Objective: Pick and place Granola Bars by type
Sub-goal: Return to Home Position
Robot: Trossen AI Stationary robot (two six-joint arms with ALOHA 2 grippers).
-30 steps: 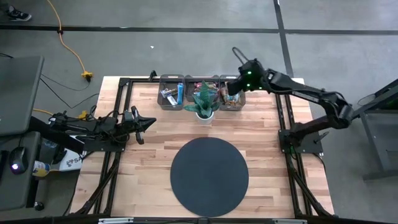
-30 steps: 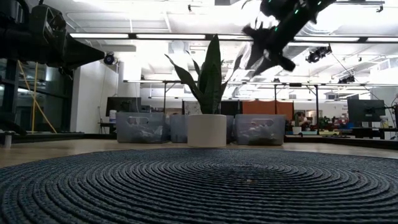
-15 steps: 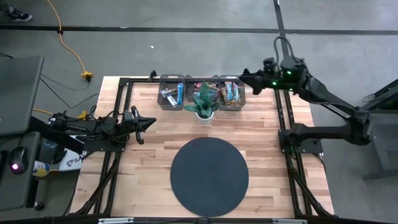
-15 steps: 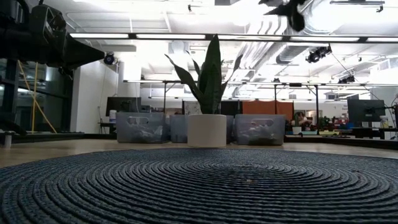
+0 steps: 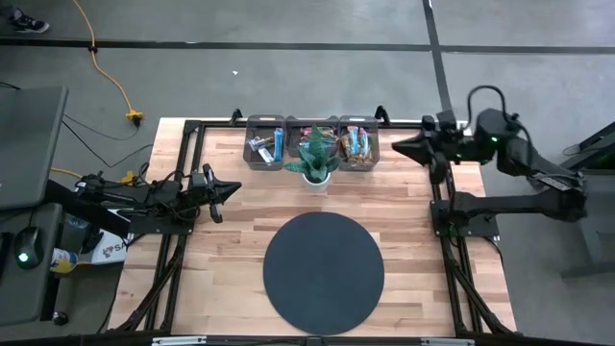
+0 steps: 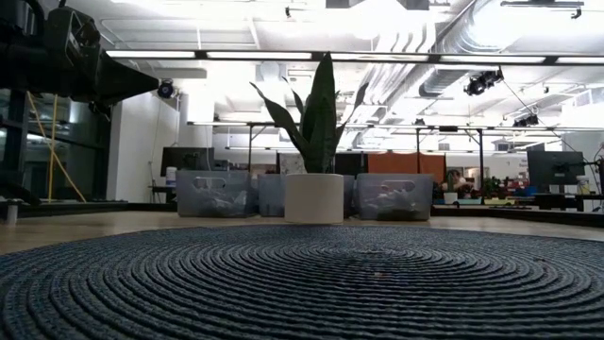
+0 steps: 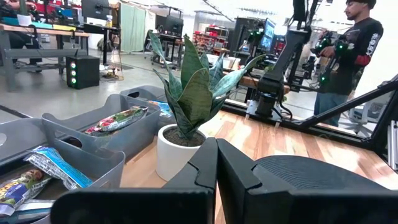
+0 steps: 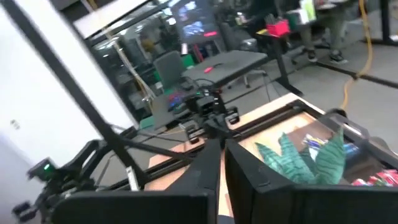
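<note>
The right gripper is held over the table's right edge, its fingers drawn together to a thin seam with nothing between them. The Granola Bars are found ahead of those fingertips and apart from them, the orange and brown ones heaped in the right bin nearest the tips. The plant stands just beyond that bin, and the blue ones lie in the left bin, farthest off. None are seen on the round mat, so the sorting is judged finished and only a retreat to rest is thought to remain. The left gripper is parked at the opposite edge, likewise closed and empty, with the plant ahead of its tips. Trouble could be caused chiefly by the folding itself: the black frame rail runs close beneath the right arm and might be struck if the arm is lowered early. A swing forward could clip the nearest bin and spill its bars.
</note>
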